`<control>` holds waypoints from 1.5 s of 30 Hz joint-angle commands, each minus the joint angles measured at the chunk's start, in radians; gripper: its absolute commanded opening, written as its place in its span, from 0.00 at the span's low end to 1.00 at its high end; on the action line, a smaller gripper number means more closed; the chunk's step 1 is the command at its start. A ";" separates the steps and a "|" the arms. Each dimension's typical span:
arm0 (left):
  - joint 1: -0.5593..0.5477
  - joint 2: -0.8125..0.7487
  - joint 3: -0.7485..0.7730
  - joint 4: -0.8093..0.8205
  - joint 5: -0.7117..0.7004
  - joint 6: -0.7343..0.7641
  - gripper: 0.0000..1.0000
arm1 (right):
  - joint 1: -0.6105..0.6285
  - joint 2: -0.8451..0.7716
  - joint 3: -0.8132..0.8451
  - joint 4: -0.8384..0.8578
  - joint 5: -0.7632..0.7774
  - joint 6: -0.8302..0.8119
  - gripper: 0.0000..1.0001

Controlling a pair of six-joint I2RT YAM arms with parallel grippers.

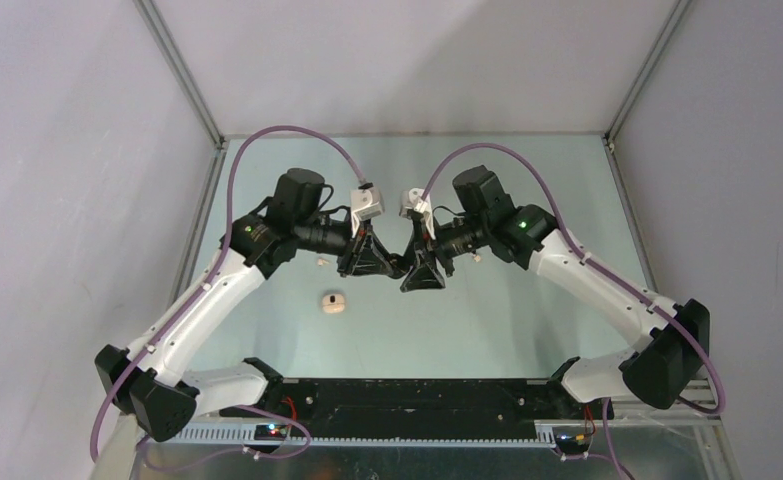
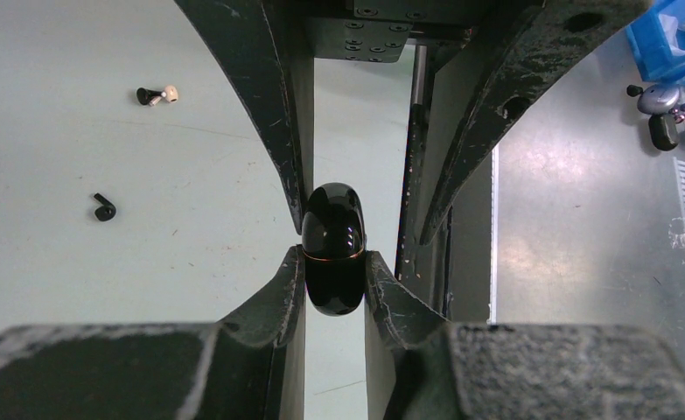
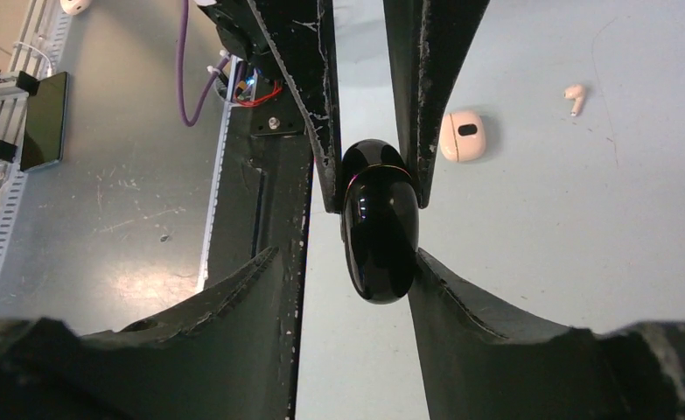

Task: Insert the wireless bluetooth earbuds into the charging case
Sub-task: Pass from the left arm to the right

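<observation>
Nearest, left of centre: small rounded beige plastic charging case (image 1: pixel 334 301) lay on the pale green surface (image 1: pixel 487 320). Mid-surface, aloft: left tool (image 2: pixel 334 262) clamped on a glossy black oval plastic pod (image 2: pixel 333 249) with a copper seam, probably a second case. Right tool (image 3: pixel 345 254) stood apart round its other end, one finger touching. Beside the left tool, a tiny cream-white earbud (image 1: pixel 321 262) lay on the surface. Pod judged light, hard, slippery; grip the flanks, clear of the seam.

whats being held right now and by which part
A glossy black case, pinched by its two sides near the seam in the left pincer. The right pincer straddles its other end, one finger touching, the other apart.
</observation>
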 commanded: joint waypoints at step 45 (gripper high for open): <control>-0.018 0.010 0.017 0.040 0.013 -0.006 0.99 | -0.034 -0.173 -0.012 0.148 0.074 0.073 0.14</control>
